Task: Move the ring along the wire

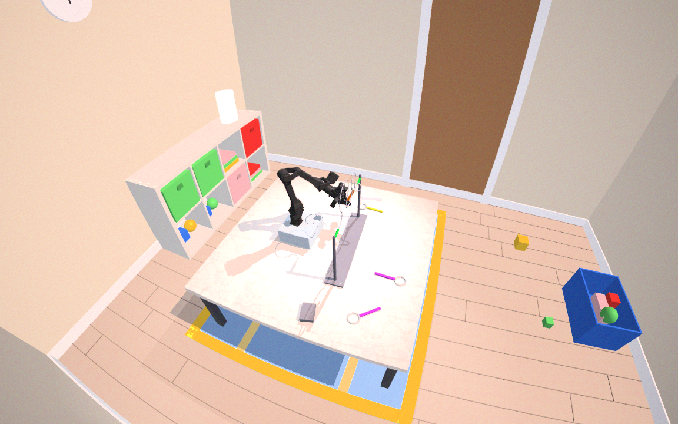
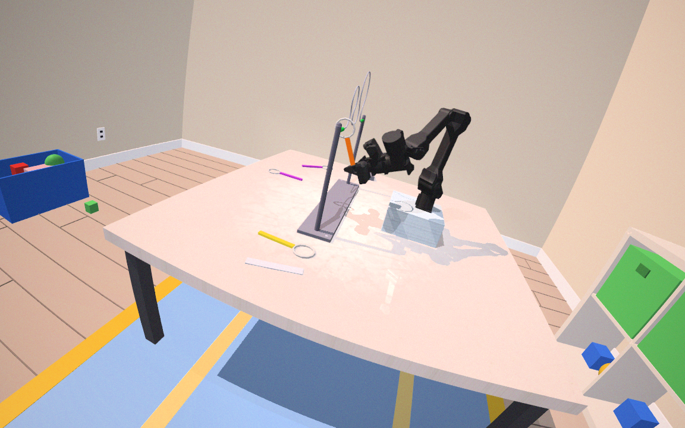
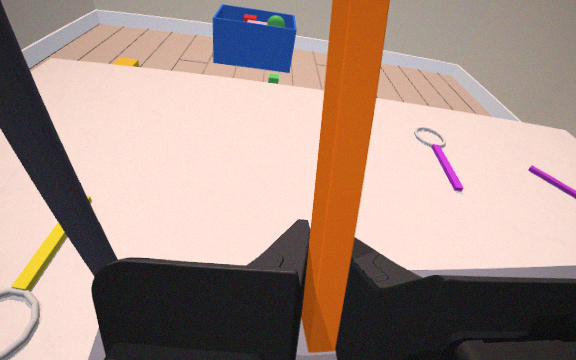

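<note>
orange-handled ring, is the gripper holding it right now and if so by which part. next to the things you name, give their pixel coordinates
Yes, the ring (image 1: 352,186) (image 2: 337,122) is held by its orange handle (image 1: 350,196) (image 2: 349,150) (image 3: 346,130), gripped near the end away from the loop.

Two magenta-handled rings and a yellow-handled ring lie on the tabletop. A blue bin stands on the floor, holding a green ball; a green cube sits near it.
</note>
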`<state>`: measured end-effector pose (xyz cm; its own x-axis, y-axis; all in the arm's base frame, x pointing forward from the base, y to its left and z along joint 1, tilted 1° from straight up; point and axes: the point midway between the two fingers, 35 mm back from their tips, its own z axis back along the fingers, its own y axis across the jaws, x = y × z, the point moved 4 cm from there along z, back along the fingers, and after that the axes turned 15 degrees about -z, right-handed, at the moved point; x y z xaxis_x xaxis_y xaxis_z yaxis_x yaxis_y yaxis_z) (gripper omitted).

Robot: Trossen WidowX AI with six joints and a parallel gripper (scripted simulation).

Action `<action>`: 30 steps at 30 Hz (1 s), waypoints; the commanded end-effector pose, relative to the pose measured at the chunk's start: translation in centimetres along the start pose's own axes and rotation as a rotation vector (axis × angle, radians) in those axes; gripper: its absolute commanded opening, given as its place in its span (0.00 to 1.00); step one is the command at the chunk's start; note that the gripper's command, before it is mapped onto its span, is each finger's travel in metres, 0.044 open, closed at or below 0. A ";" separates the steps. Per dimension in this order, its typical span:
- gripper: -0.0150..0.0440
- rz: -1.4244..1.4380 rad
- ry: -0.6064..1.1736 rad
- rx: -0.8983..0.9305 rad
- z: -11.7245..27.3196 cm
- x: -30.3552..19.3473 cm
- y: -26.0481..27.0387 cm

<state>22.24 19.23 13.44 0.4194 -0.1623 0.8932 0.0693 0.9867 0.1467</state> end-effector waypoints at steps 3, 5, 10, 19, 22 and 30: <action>0.00 -0.028 0.010 0.013 0.1 -0.2 1.0; 0.00 -0.032 0.011 0.015 0.1 -0.3 1.2; 0.00 -0.040 0.012 0.018 0.2 -0.4 1.8; 0.00 -0.044 0.013 0.020 0.4 -0.6 2.7; 0.00 -0.044 0.013 0.020 0.4 -0.7 3.0; 0.00 -0.045 0.012 0.020 0.5 -0.8 3.8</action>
<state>21.65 22.73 13.42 0.4313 -0.2022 0.8792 0.0638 0.9790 0.1939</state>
